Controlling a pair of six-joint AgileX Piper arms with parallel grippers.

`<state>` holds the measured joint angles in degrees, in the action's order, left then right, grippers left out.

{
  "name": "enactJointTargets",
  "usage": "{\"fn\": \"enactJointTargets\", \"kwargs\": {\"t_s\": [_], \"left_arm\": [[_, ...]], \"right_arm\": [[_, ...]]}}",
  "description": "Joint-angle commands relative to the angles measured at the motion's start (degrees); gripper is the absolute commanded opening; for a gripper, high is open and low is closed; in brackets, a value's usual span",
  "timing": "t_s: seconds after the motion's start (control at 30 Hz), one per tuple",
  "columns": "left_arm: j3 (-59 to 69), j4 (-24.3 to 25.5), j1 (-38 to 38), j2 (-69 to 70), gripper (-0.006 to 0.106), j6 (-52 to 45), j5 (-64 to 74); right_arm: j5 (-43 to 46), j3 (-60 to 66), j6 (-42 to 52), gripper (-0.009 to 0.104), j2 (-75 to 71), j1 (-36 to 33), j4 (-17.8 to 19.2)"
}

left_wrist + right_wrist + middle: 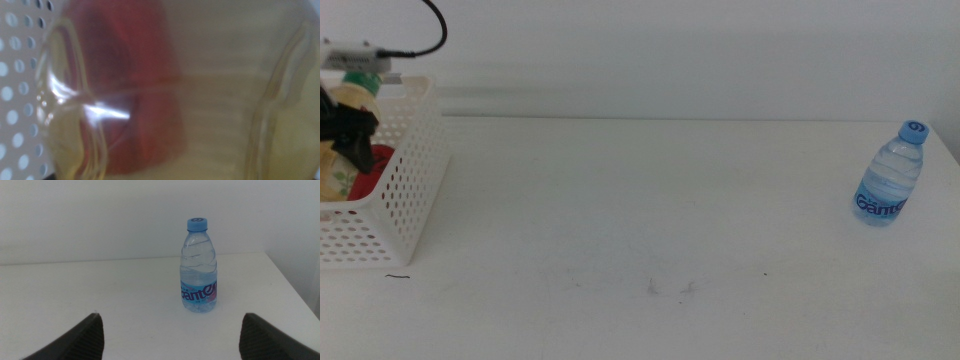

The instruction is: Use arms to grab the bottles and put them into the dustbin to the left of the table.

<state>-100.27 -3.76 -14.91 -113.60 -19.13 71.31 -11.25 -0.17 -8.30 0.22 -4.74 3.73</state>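
Note:
At the table's [640,200] far left stands the white dustbin [412,190]. Inside it my left gripper [348,128] is shut on the pale yellow bottle [352,97], whose green neck band rises above the rim. A red can [377,163] lies in the dustbin behind that bottle. The left wrist view is filled by the yellow bottle [225,75], with the red can [145,75] and the perforated dustbin wall [15,75] showing behind it. The blue-capped water bottle [890,175] stands upright at the far right. My right gripper [172,335] is open, short of the water bottle [199,270].
A black cable [432,25] loops above the dustbin. Small dark scuff marks [670,288] dot the tabletop near the front. The table's right edge lies just beyond the water bottle. The right arm does not appear in the middle view.

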Motion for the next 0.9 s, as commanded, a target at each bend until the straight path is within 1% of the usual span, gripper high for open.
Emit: {"fn": "enactJointTargets", "kwargs": {"t_s": [0.0, 0.07, 0.13, 0.27, 0.33, 0.4, 0.47, 0.6, 0.7, 0.77, 0.83, 0.87], "left_arm": [[-1.0, 0.2, 0.1, -0.4, 0.002, 0.3, -1.3], [-1.0, 0.3, 0.1, -1.6, 0.009, 0.5, -1.3], [-1.0, 0.3, 0.1, -2.2, 0.022, 0.8, -1.3], [-1.0, -1.2, 0.1, -2.6, 0.059, -0.4, -2.0], [-1.0, -2.0, 0.1, -2.2, 0.079, 0.1, -1.3], [-1.0, -3.0, 0.2, -1.0, 0.094, 1.9, -1.3], [-1.0, -4.5, 0.8, 1.3, 0.094, 2.9, -1.3], [-1.0, -10.9, 2.6, 7.5, 0.094, 3.4, -1.3], [-0.9, -16.8, 5.1, 13.6, 0.094, -1.5, -1.3], [-0.9, -20.4, 8.4, 18.7, 0.094, -4.9, -1.3], [-0.9, -22.4, 12.7, 24.1, 0.094, -4.9, -1.3], [-0.9, -22.5, 15.6, 26.7, 0.094, -5.0, -1.3]], "right_arm": [[0.6, 0.2, 0.4, 0.086, -0.2, 0.0, 0.4], [0.6, 0.2, 0.4, 0.086, -0.2, 0.0, 0.4], [0.6, 0.2, 0.4, 0.086, -0.2, 0.0, 0.4], [0.6, 0.2, 0.4, 0.086, -0.2, 0.0, 0.4], [0.6, 0.2, 0.4, 0.086, -0.2, 0.0, 0.4], [0.6, 0.2, 0.4, 0.086, -0.2, 0.0, 0.4], [0.6, 0.2, 0.4, 0.086, -0.2, 0.0, 0.4], [0.6, 0.2, 0.4, 0.086, -0.2, 0.0, 0.4], [0.6, 0.2, 0.4, 0.086, -0.2, 0.0, 0.4], [0.6, 0.2, 0.4, 0.086, -0.2, 0.0, 0.4], [0.6, 0.2, 0.4, 0.086, -0.2, 0.0, 0.4], [0.6, 0.2, 0.4, 0.086, -0.2, 0.0, 0.4]]}}
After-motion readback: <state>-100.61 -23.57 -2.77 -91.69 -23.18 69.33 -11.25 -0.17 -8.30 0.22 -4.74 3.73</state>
